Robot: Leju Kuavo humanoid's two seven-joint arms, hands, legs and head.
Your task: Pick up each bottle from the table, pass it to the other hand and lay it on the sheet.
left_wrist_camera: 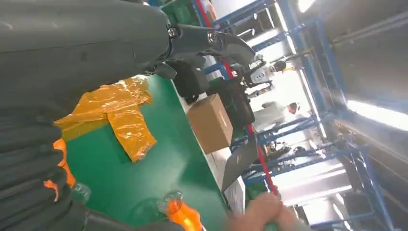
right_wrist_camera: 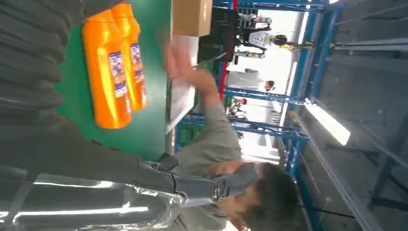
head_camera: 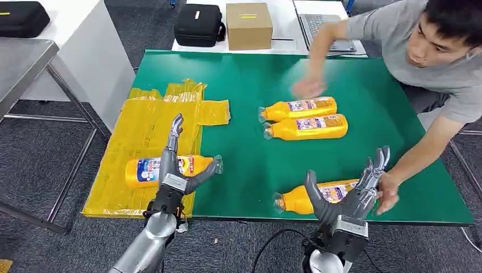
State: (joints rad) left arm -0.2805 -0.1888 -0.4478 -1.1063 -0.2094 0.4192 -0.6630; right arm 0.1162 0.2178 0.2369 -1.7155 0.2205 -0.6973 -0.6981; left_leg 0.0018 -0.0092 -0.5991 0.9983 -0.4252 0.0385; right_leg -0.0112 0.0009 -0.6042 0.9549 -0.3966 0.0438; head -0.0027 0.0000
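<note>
Two hands hang released with fingers spread: the left hand above the bottle on the sheet, the right hand over the near bottle, which a person's hand touches. Farther out, two bottles lie side by side on the green worktop beside the yellow sheet. Glossy, rigid plastic will probably slip, so take the labelled middle rather than the clear cap.

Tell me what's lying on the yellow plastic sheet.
One orange bottle lies on the yellow plastic sheet; the left hand in front covers its middle.
</note>
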